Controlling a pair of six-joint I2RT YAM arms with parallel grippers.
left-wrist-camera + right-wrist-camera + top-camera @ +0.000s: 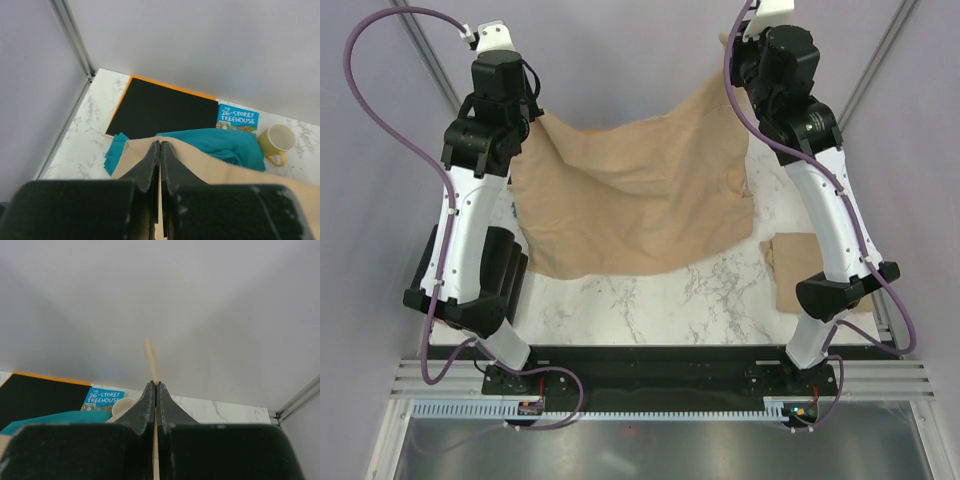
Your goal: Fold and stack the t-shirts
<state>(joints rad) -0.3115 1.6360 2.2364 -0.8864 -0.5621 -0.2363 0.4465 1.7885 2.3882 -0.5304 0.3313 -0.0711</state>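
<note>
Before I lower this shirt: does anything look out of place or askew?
Nothing spilled or damaged. The tan t-shirt hangs unevenly between the left end effector and the right end effector, its top edge sagging. The teal garment lies bunched behind it, against the book and beside the mug.

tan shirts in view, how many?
2. One tan shirt hangs between the left fingers and right fingers; a folded one lies at the table's right side. More may be hidden.
</note>
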